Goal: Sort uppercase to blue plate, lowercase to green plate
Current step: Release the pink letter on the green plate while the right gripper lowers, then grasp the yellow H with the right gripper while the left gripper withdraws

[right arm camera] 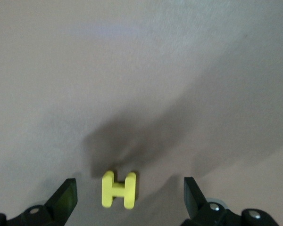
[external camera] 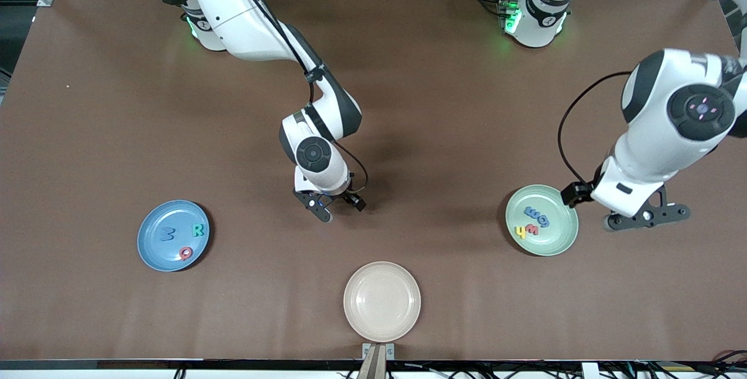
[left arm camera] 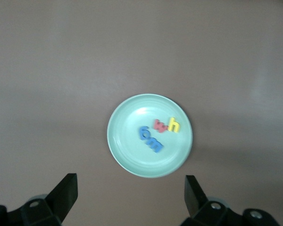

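Right gripper (right arm camera: 127,200), fingers apart, hovers over the yellow foam capital H (right arm camera: 119,189) on the table; next, descend and close on it. Left gripper (left arm camera: 131,193), open, is moving away from the pale green plate (external camera: 567,233).

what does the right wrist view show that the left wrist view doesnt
Only the right wrist view shows the yellow H lying flat on the table, between the open right gripper's fingertips.

Of the two wrist views, only the left shows the green plate holding the blue g, blue m, red m/w and yellow h, with the open left gripper up over the table beside the plate.

Both show the bare brown table.
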`<state>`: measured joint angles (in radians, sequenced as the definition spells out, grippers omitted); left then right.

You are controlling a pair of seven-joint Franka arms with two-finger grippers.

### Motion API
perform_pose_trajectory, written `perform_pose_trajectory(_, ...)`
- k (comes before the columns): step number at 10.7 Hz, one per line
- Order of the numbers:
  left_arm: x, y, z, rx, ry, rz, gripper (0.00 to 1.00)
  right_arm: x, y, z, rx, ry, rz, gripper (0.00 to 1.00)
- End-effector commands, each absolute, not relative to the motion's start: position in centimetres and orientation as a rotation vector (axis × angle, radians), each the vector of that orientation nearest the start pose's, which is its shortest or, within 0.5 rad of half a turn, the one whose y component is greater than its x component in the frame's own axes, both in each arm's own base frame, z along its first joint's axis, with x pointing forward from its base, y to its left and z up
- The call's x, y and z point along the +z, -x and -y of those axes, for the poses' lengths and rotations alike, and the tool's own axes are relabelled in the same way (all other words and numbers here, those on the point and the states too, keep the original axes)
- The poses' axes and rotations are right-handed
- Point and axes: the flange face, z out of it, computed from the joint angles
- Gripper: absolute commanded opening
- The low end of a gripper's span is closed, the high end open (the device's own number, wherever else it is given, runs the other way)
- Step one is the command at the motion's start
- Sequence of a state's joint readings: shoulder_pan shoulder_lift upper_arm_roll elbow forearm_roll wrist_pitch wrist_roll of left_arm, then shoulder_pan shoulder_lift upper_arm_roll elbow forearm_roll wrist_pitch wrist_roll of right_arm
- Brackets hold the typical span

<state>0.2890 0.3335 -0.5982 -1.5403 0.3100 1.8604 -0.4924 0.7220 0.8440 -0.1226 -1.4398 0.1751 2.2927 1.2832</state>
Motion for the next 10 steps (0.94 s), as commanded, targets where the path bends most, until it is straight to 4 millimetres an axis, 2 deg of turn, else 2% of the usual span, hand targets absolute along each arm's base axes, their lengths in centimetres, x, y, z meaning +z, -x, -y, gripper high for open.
perform_pose_trajectory(1, 53.9, -61.8, 13.3, -0.164, 3.084, 0.212, 1.0, 18.0, -58.3, -43.6, -0.035, 2.907, -1.189, 1.0)
perform_pose_trajectory(3, 56.5, -60.2, 13.9, -0.189, 3.058, 0.203, 1.0, 17.7, -58.3, -43.7, -0.029, 2.896, -1.212, 1.0)
perform_pose_trajectory(5, 58.6, -58.8, 15.1, -0.218, 3.042, 0.181, 1.0, 17.5, -58.3, -44.1, -0.049, 2.873, -1.213, 1.0)
perform_pose_trajectory(6, 59.3, -58.5, 15.0, -0.237, 3.038, 0.179, 1.0, 17.5, -58.3, -44.1, -0.049, 2.873, -1.213, 1.0)
perform_pose_trajectory(8, 60.6, -57.8, 14.8, -0.261, 3.042, 0.116, 1.0, 17.5, -58.2, -44.2, -0.05, 2.873, -1.211, 1.0)
perform_pose_trajectory(10, 60.1, -57.5, 13.4, -0.152, 3.058, -0.049, 1.0, 17.5, -57.8, -44.7, -0.05, 2.879, -1.195, 1.0)
